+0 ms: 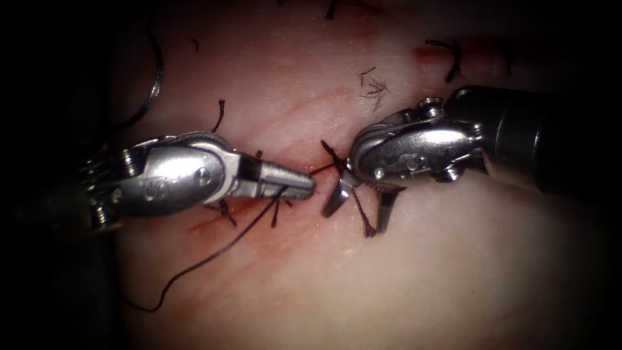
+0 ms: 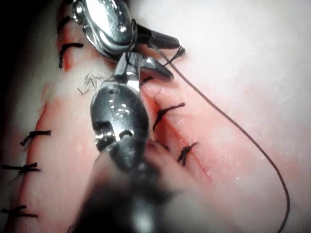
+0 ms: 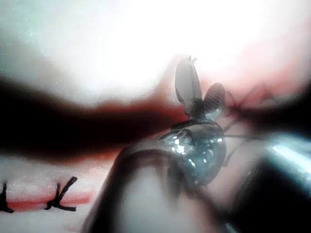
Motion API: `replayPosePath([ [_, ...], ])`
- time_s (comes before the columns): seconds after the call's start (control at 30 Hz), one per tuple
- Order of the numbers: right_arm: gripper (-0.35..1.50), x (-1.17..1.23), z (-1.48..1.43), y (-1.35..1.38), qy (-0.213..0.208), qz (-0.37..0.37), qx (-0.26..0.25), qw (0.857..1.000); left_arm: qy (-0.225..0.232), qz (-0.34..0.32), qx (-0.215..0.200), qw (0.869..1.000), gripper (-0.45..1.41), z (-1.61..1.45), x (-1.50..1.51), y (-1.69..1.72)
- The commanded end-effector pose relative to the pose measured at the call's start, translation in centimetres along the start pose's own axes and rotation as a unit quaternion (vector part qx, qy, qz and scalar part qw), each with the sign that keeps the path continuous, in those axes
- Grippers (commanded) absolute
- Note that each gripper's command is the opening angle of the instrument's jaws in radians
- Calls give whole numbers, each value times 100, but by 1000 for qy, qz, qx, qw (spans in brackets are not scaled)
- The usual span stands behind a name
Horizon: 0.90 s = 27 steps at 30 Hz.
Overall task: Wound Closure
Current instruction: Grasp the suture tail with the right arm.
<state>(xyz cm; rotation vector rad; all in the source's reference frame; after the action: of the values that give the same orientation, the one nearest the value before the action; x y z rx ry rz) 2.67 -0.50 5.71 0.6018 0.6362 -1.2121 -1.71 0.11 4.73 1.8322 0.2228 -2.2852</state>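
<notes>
Pale tissue [image 1: 414, 285] smeared with red fluid [image 1: 214, 220] lay under both tools, and at its left edge the curved needle [image 1: 154, 84] rested free, held by neither. Your left hand [image 1: 304, 183] was clamped on the thread [image 1: 214, 256], probably to keep it taut. Your right hand [image 1: 359, 204] stood apart astride a knot tail [image 1: 364, 217] at the cut [image 1: 298, 198], holding nothing.

The pale pink pork-belly tissue [image 1: 311, 285] is streaked with red fluid [image 1: 214, 220] along the cut at the endoscope frame's centre. Dark, near-black thread [image 1: 214, 256] is seen at lower left, and black stitch knots [image 1: 447, 55] at upper right. Both shiny silver metal tools, the left [image 1: 304, 185] and the right [image 1: 359, 201], are marked by bright highlights and dark joints.
</notes>
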Motion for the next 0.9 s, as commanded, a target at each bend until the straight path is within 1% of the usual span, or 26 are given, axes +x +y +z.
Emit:
replayPosePath([
  [0.03, 140, -5, 0, 10, -12, -9, 2, 1000, 0, 2, 1, 1000, -35, 4, -2, -7],
  [0.07, 140, -5, 1, 11, -28, -15, 5, 999, 0, 2, 1, 1000, -35, 4, -2, -7],
  [0.1, 138, -6, 1, 11, -34, -25, 9, 999, 0, 2, 1, 1000, -35, 4, -2, -7],
  [0.13, 135, -7, 2, 13, -58, -50, 19, 997, 0, 2, 0, 1000, -35, 3, -2, -6],
  [0.17, 131, -7, 3, 13, -70, -57, 22, 996, 0, 2, 0, 1000, -35, 3, -2, -6],
  [0.2, 123, -7, 3, 13, -76, -68, 27, 994, 0, 2, 0, 1000, -35, 3, -2, -6],
  [0.27, 110, -6, 10, 15, -108, -95, 43, 989, 1, 2, 0, 1000, -35, 3, -2, -6],
  [0.3, 110, -6, 10, 15, -108, -95, 43, 989, 1, 2, 0, 1000, -35, 3, -2, -6],
  [0.37, 91, -4, 20, 14, -122, -109, 51, 985, 1, -1, 0, 1000, -35, 3, -2, -7],
  [0.4, 79, -3, 22, 13, -121, -109, 53, 985, 1, -1, 0, 1000, -35, 3, -2, -7],
  [0.43, 73, -1, 25, 12, -120, -112, 55, 985, 1, -1, 0, 1000, -35, 2, -2, -7],
  [0.53, 78, 4, 29, 8, -120, -117, 55, 984, 1, -1, -1, 1000, -35, 1, -2, -7],
  [0.73, 76, 12, 29, 3, -120, -119, 55, 984, 2, -1, -1, 1000, -35, 0, -3, -7],
  [0.77, 68, 14, 29, 4, -117, -119, 55, 984, 1, -1, -1, 1000, -35, 0, -3, -7],
  [0.8, 39, 15, 28, 6, -116, -124, 56, 984, 1, -1, -1, 1000, -35, 0, -3, -7],
  [0.83, -35, 15, 26, 7, -115, -133, 64, 982, 1, -1, -1, 1000, -35, 0, -3, -7],
  [0.9, -35, 10, 24, 11, -107, -127, 77, 983, 2, -1, -2, 1000, -35, -1, -3, -7],
])
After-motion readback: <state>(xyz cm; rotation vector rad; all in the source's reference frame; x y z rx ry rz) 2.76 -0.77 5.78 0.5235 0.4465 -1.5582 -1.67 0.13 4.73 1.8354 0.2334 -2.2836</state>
